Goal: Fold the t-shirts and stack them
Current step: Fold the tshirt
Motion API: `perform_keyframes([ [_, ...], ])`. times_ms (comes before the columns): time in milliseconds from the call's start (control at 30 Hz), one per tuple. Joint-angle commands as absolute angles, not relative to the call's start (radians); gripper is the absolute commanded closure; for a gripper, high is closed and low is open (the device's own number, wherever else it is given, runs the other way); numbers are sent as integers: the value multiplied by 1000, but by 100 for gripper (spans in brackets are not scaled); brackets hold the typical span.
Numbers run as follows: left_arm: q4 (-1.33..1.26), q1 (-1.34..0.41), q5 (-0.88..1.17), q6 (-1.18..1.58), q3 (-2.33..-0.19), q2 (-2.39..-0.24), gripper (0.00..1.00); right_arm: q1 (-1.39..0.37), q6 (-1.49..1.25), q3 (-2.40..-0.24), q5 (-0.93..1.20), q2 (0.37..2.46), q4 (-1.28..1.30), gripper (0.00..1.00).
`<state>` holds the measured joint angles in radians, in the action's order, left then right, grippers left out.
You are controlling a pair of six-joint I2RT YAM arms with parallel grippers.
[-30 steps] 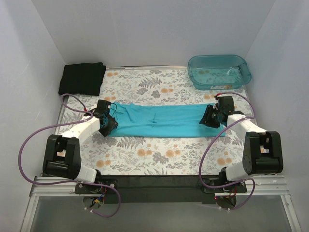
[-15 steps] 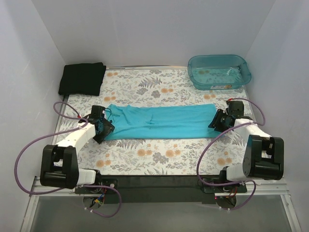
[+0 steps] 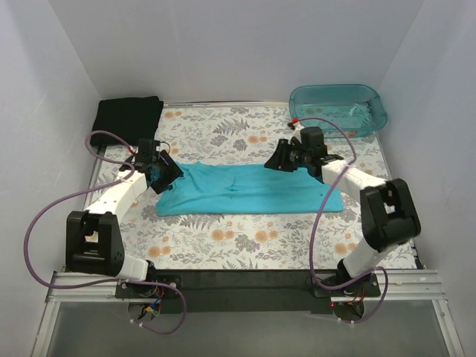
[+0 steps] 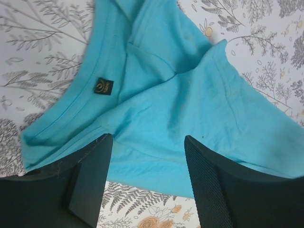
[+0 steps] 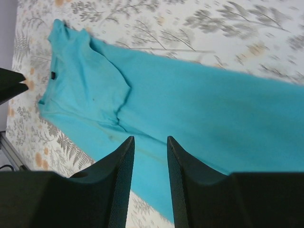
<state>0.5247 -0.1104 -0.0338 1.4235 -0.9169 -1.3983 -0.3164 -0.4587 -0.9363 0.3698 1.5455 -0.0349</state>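
Note:
The turquoise t-shirt [image 3: 245,190] lies folded into a long strip across the middle of the floral table, collar end at the left. My left gripper [image 3: 160,172] hovers over that collar end; in the left wrist view it [image 4: 148,142] stands open above the cloth [image 4: 190,109], near the neck label [image 4: 102,86], with nothing between its fingers. My right gripper [image 3: 279,160] is above the strip's back edge near the middle. In its wrist view the right gripper [image 5: 149,142] is open by a narrow gap over the shirt [image 5: 199,114], holding nothing. The black t-shirt [image 3: 126,119] lies folded at the back left corner.
A translucent teal tub [image 3: 338,110] stands at the back right corner. White walls close in the table [image 3: 223,238] on three sides. Purple cables loop beside both arms.
The right arm has swung from the shirt's right end to its back edge near the middle, jaws narrowing. The left gripper has moved back along the collar end and opened wider.

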Motion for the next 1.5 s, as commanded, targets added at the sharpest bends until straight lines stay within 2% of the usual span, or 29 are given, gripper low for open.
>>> perform_keyframes([
  [0,479,-113,69,1353,-962,-1440,43,-408,-520,-1066,436,1704,-178,66],
  [233,417,-143,106,1364,-951,-1531,53,-498,-601,-1241,486,1955,-252,70],
  [500,411,-143,92,1364,-945,-1615,56,-535,-621,-1339,505,2114,-264,71],
  [700,428,-143,77,1368,-942,-1646,56,-548,-620,-1341,525,2152,-271,71],
  [833,433,-143,61,1368,-939,-1647,57,-554,-612,-1342,534,2161,-273,75],
  [1100,439,-143,45,1365,-934,-1646,56,-554,-595,-1347,531,2143,-273,99],
  [1467,466,-143,14,1364,-937,-1658,58,-552,-552,-1272,430,2051,-275,99],
])
